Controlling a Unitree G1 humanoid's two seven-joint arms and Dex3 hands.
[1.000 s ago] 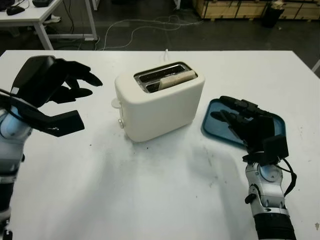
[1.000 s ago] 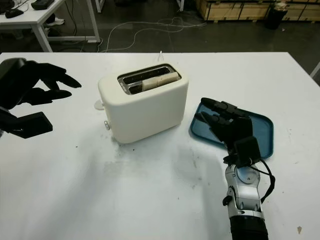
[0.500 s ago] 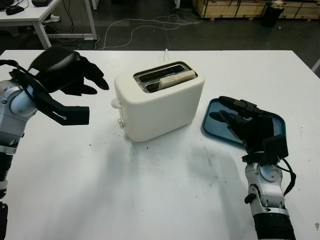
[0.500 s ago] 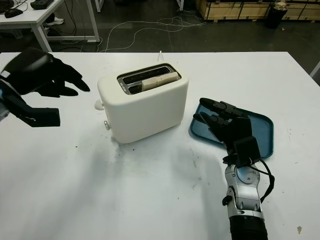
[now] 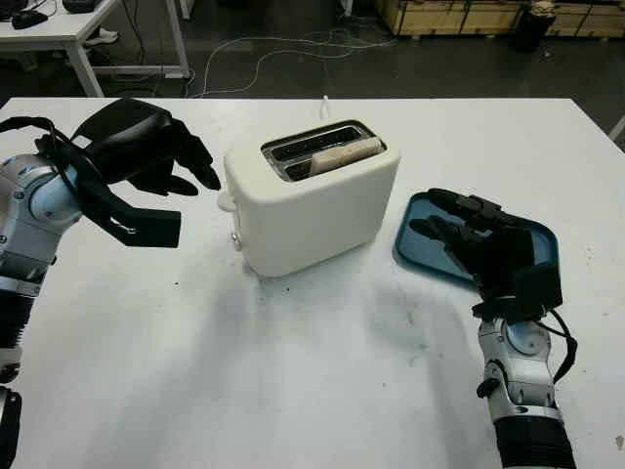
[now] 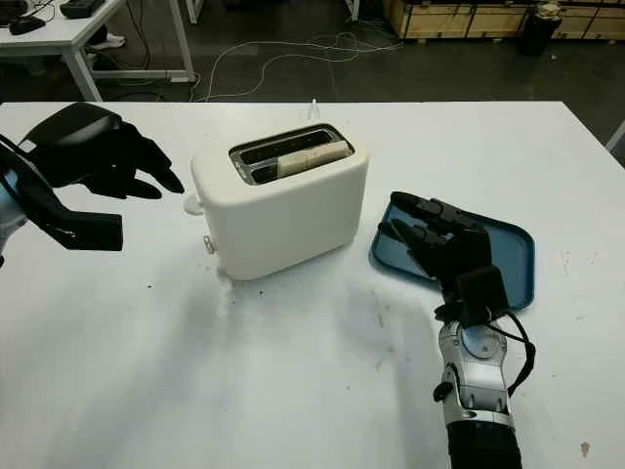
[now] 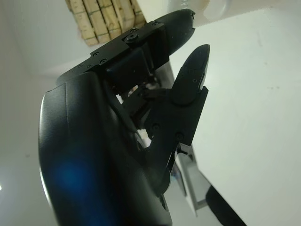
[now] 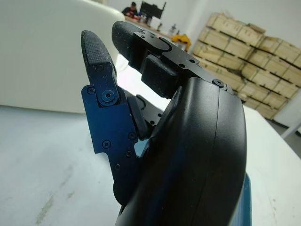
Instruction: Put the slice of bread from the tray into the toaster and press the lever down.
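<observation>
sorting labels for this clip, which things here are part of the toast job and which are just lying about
Job:
toaster
bread slice, in a toaster slot
lever
blue tray
left hand, open, near the lever
right hand, open, over the tray

Lying about:
cable on the floor
crates

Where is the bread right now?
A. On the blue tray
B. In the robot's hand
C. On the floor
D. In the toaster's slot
D: the bread sticks up from a slot on top of the toaster, while the tray holds no bread and both hands are open.
</observation>
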